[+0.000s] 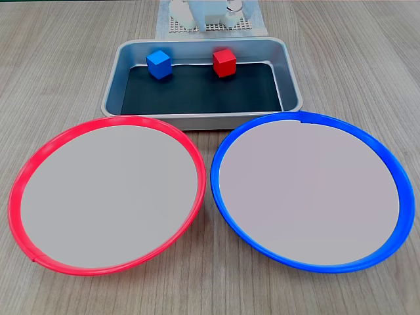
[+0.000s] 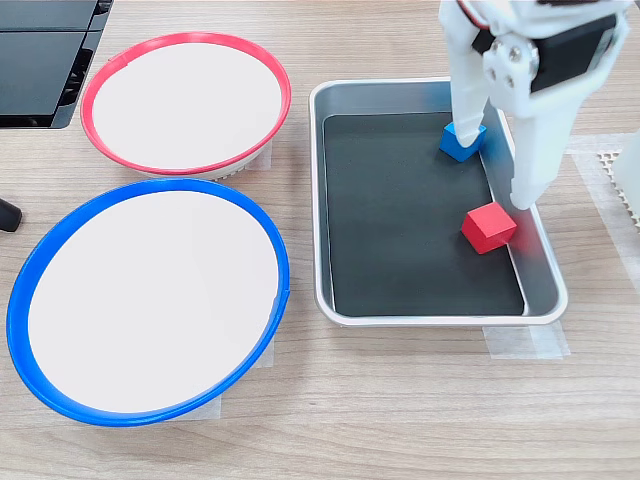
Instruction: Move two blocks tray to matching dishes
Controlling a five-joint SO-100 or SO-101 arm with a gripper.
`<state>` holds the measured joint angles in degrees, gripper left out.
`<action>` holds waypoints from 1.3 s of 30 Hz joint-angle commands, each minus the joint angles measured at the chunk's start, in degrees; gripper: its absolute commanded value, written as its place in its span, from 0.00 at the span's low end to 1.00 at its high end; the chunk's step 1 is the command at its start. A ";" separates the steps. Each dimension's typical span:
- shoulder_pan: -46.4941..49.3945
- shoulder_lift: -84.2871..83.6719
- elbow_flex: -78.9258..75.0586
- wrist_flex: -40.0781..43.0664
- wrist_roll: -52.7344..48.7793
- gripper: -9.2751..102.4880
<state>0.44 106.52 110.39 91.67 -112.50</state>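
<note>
The silver tray with a black floor holds both cubes. The blue block and the red block lie apart along the tray's side nearest the arm. My white gripper hangs open over that side, holding nothing. One fingertip stands near the blue block, the other beside the red block. The red-rimmed dish and the blue-rimmed dish sit side by side in front of the tray, both bare.
White parts of the arm stand on a perforated mat behind the tray. A black panel lies at the table's corner beside the red-rimmed dish. Tape holds the tray down.
</note>
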 commanded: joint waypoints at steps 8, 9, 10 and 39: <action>0.79 -0.79 12.66 -12.74 -2.72 0.31; 1.05 -0.97 14.24 -14.59 -2.81 0.31; 1.32 -1.14 15.82 -16.52 -2.81 0.31; 4.57 -15.56 -24.61 -17.67 25.93 0.08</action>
<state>2.29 93.60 92.20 79.28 -89.56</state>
